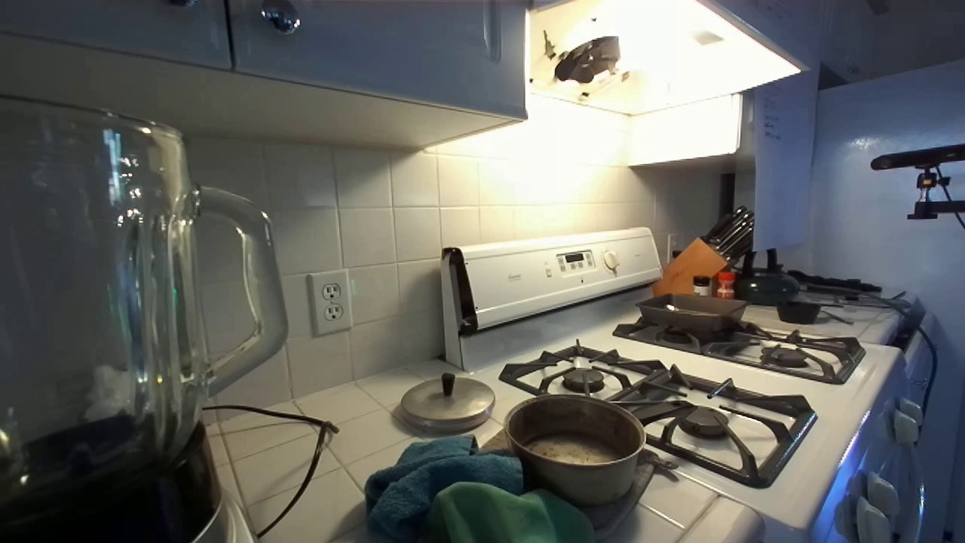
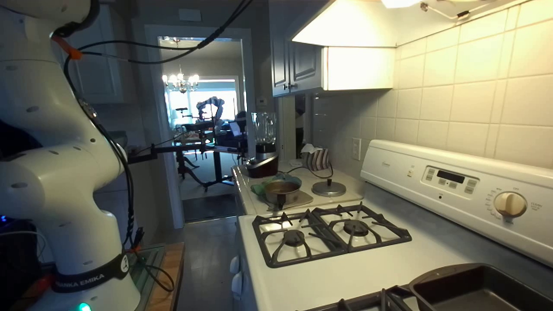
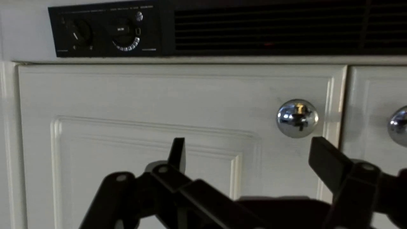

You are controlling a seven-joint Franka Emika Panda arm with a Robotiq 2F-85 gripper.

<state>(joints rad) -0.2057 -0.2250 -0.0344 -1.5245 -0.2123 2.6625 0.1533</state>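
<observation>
In an exterior view my white arm (image 2: pixel 56 172) rises, cut off at the top. The stove (image 2: pixel 311 276) stands across from it, seen in both exterior views, and the tiled desk (image 1: pixel 354 430) adjoins the stove. In the wrist view I face a pale cupboard door (image 3: pixel 159 92), with a second door (image 3: pixel 365 82) right next to it. A dark slatted panel (image 3: pixel 270 31) runs alongside both doors. The blender (image 2: pixel 264 149) stands at the desk's front corner away from the stove. A baking pan (image 1: pixel 693 320) rests on the stove, at the end away from the desk. Near the desk's front corner by the stove is a pot (image 1: pixel 588 475), with a blue cloth (image 1: pixel 445 471) and a green cloth (image 1: pixel 505 513) bunched just beside it. The metal lid (image 1: pixel 448 407) lies along that same stove-side edge, nearer the back corner. My fingers (image 3: pixel 329 162) are spread wide apart in front of the cupboard door. Its round, shiny knob (image 3: pixel 297 118) is near the door's corner by the panel, just beside one fingertip, with a strip of door showing between; a second knob (image 3: pixel 399 125), partly cut off, is on the second door.
</observation>
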